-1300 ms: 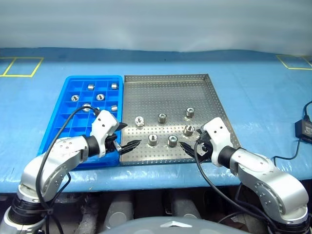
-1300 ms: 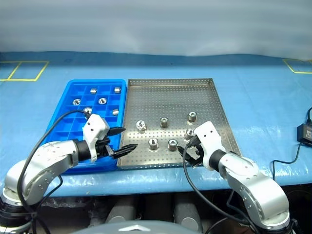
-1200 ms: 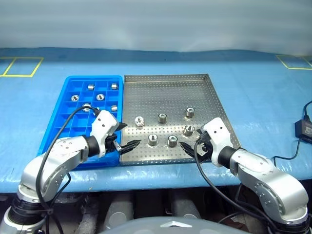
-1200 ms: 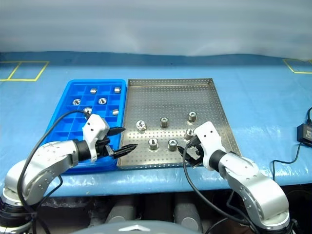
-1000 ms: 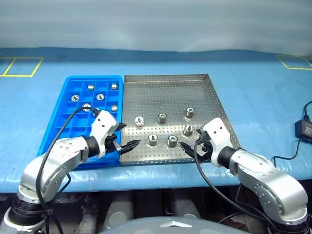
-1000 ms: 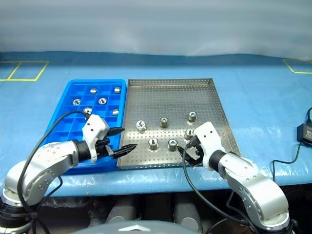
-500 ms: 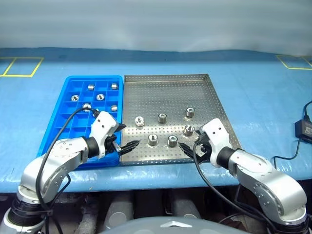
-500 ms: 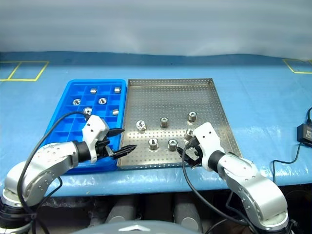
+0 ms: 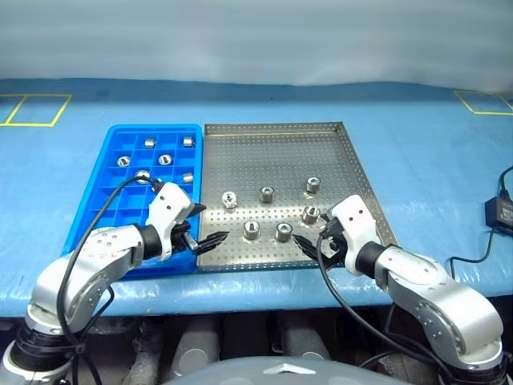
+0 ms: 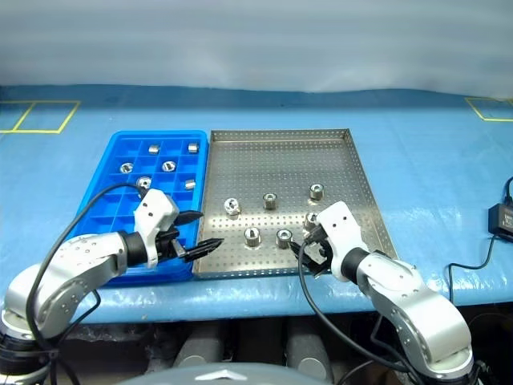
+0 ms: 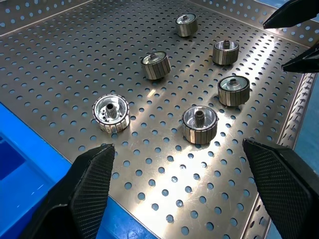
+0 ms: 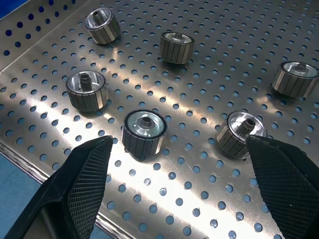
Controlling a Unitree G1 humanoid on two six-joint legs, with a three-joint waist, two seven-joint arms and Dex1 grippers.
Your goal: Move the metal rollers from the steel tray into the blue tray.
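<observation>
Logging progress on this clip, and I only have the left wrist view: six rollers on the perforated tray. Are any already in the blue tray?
Observer: Yes. The head view shows six rollers in the blue tray, each in its own compartment in the far rows.
Operator: Is the right end effector carrying one?
Observer: No. The right end effector is open with nothing between its fingers, over the near part of the steel tray.
Operator: Anything else on the table?
Observer: A black box with a cable lies at the far right.
</observation>
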